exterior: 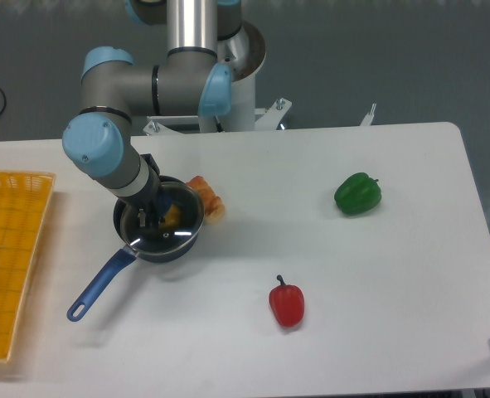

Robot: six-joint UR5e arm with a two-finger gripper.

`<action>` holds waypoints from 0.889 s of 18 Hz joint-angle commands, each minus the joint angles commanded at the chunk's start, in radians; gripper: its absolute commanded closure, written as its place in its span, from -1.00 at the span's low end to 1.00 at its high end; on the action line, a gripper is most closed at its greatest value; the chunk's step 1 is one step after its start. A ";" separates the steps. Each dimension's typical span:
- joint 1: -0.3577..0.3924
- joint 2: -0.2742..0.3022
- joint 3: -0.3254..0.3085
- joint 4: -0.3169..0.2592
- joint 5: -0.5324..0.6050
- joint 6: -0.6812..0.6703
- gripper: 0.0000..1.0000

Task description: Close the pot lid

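The lid (163, 233) is tilted and off-centre over the pot (159, 230), its thin silver rim shifted to the right, leaving the pot's rim bare at the left and back, with small glints of light on the glass. Through the glass a yellow-orange thing shows inside the pot, toward the far right side. The pot sits on the left-centre part of the white surface (327, 274), and its long blue handle (100, 284) runs down and to the left, ending in a loop hole close to the yellow mesh basket (8, 249).

The end effector (149, 215) stands over the far left part of the lid, its dark fingers low above the glass; whether they are apart or together cannot be told from this view, nor whether they touch the lid. The grey and blue arm (112, 162) reaches in from behind, covering the pot's far left edge.

An orange piece of food (207, 199) lies touching or just beside the pot's far right rim. A red pepper (287, 303) lies well apart toward the front, and a green pepper (358, 193) farther right. Bare white surface lies between the pot and both peppers.
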 joint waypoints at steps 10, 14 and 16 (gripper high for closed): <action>-0.014 -0.014 0.005 -0.002 -0.006 -0.003 0.13; -0.014 -0.018 0.003 -0.002 -0.006 -0.005 0.12; -0.015 -0.017 0.003 -0.003 -0.006 -0.003 0.12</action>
